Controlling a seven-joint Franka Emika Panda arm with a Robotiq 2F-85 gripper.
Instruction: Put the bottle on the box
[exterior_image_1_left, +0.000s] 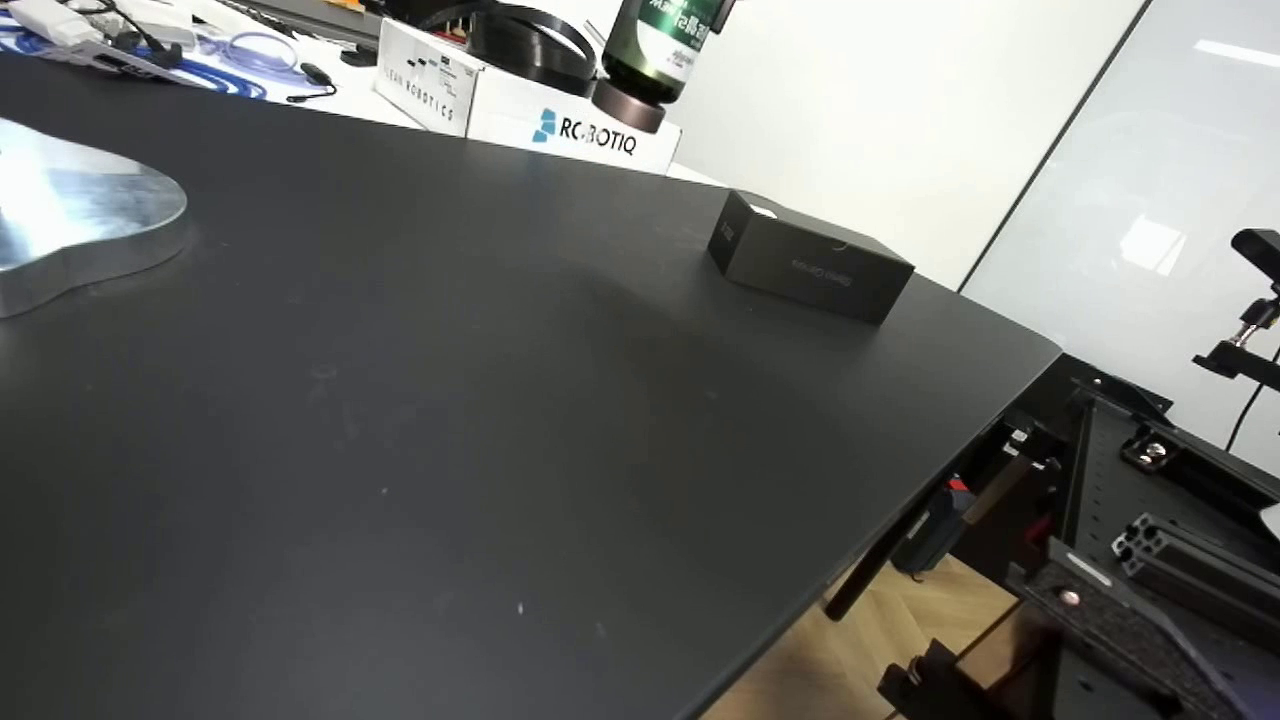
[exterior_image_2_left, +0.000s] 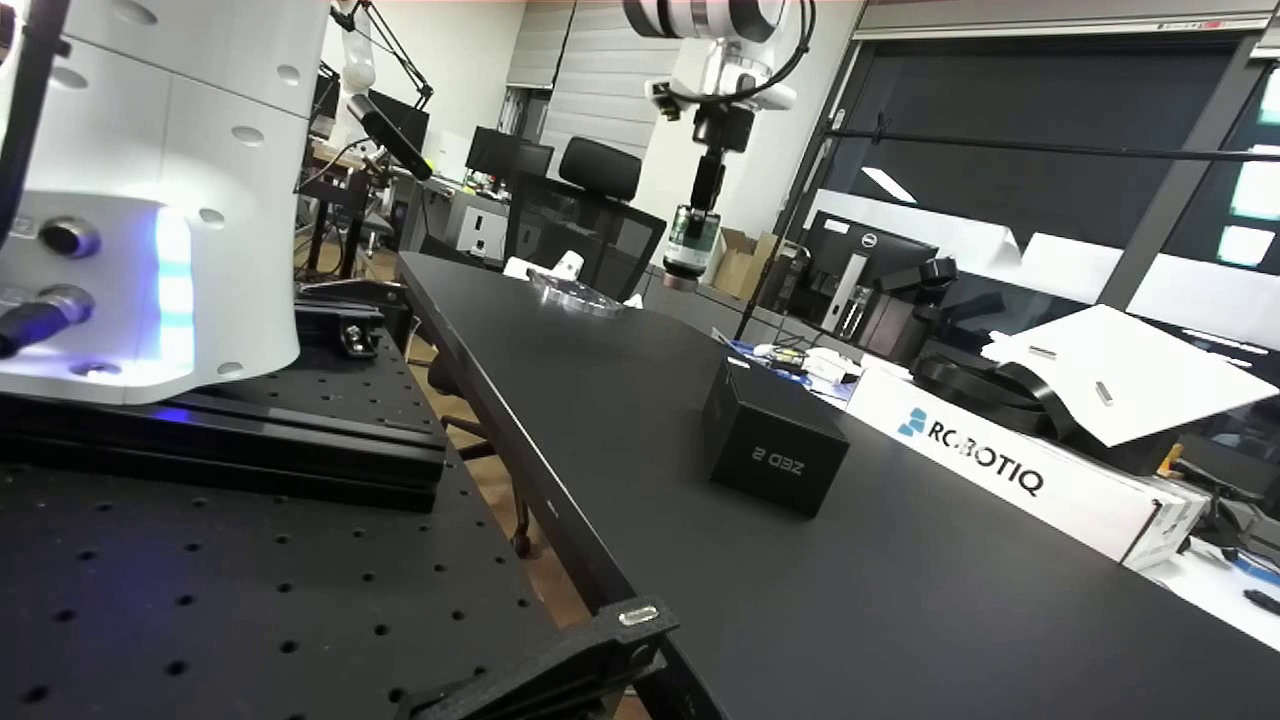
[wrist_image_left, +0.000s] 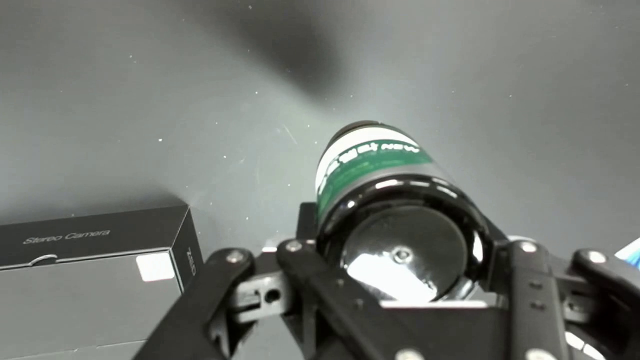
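The bottle, dark glass with a green and white label, shows in both exterior views (exterior_image_1_left: 660, 50) (exterior_image_2_left: 691, 243) and in the wrist view (wrist_image_left: 372, 155). My gripper (wrist_image_left: 402, 240) is shut on it; its fingers also show in an exterior view (exterior_image_2_left: 708, 180). The bottle hangs roughly upright in the air, its reddish-brown end down and its dark round end facing the wrist camera. The black box (exterior_image_1_left: 810, 265) lies on the table in both exterior views (exterior_image_2_left: 770, 440), apart from the bottle. In the wrist view the box (wrist_image_left: 85, 295) is at the lower left, partly hidden by the gripper.
The black table (exterior_image_1_left: 400, 400) carries a shiny metal plate (exterior_image_1_left: 90, 200). A white Robotiq box (exterior_image_1_left: 570, 130) stands beyond the table edge, with cables (exterior_image_1_left: 250, 55) near it. The robot base (exterior_image_2_left: 150, 200) stands beside the table in an exterior view.
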